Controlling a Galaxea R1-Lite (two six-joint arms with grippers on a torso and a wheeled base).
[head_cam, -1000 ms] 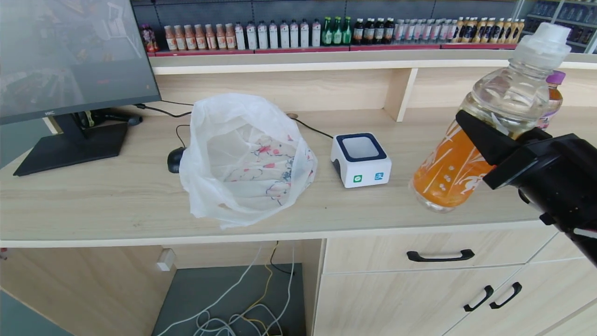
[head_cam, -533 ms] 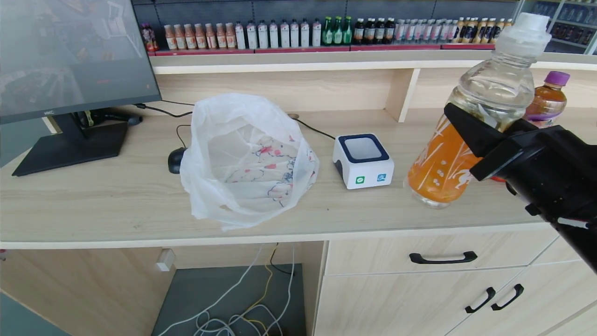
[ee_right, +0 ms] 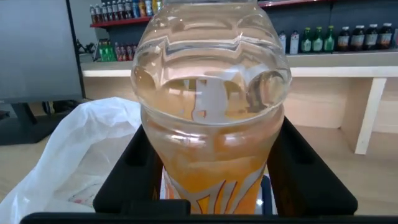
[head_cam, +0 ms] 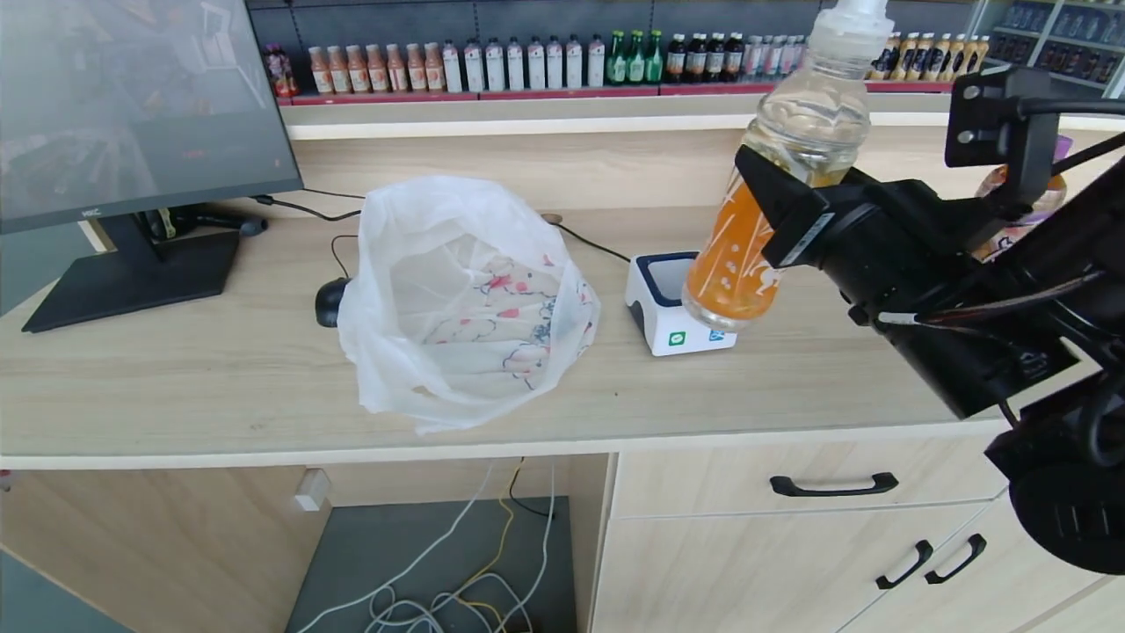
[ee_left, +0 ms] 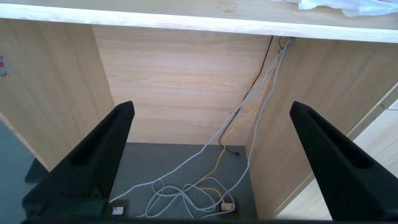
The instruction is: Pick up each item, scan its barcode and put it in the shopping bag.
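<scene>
Now the bottle [head_cam: 738, 264], clamped in the right fingers [head_cam: 782, 211], has been carried left to hang just above the scanner [head_cam: 664, 330], so the scan is judged imminent, bagging pending; the left fingers [ee_left: 93, 168] are held open, empty.

Head view: high up, facing forward and down over the counter [head_cam: 176, 387]. Left wrist view: low, under the counter's edge, facing the cables [ee_left: 205, 186] beneath. Right wrist view: close behind the bottle [ee_right: 211, 124], facing the shelves at the back. Bottle, bag and cables shared with head view.
</scene>
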